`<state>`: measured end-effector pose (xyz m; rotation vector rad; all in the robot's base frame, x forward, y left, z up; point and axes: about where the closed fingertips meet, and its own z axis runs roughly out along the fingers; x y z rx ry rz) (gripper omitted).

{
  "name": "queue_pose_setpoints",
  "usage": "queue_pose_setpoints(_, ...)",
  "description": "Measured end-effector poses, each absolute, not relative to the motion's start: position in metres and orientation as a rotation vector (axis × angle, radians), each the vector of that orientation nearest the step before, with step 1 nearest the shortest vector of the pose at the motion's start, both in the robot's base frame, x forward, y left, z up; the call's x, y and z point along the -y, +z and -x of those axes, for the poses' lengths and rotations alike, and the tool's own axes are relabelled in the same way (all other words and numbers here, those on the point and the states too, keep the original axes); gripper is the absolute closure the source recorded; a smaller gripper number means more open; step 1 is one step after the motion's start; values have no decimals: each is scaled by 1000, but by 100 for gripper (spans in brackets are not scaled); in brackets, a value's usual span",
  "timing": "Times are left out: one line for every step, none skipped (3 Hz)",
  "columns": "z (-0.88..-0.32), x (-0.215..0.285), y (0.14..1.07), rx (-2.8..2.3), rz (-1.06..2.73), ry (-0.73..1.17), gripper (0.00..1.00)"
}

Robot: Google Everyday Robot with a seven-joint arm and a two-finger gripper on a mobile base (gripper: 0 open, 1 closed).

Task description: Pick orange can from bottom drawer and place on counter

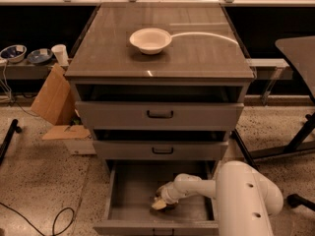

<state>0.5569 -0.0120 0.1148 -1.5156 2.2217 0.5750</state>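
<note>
The bottom drawer (129,191) of the grey cabinet is pulled open, and its grey floor shows. My gripper (159,203) is reached down inside it, low over the floor near the front middle, on the end of my white arm (197,186) coming in from the right. The orange can does not show clearly; the gripper covers the spot where it reaches. The counter (197,58) is the glossy grey-brown top of the cabinet, above the two upper drawers.
A white bowl (150,40) stands on the counter at the back middle. The two upper drawers (160,114) stick out a little. Cardboard pieces (54,100) lean at the cabinet's left. A dark table leg (300,136) stands at the right. A cable (59,220) lies on the floor.
</note>
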Motion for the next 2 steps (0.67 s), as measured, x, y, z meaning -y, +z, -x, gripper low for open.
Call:
queue_pose_setpoints(-555, 14, 114, -2228, 1526, 576, 89)
queue_pose_setpoints(-555, 21, 125, -2227, 1523, 567, 100)
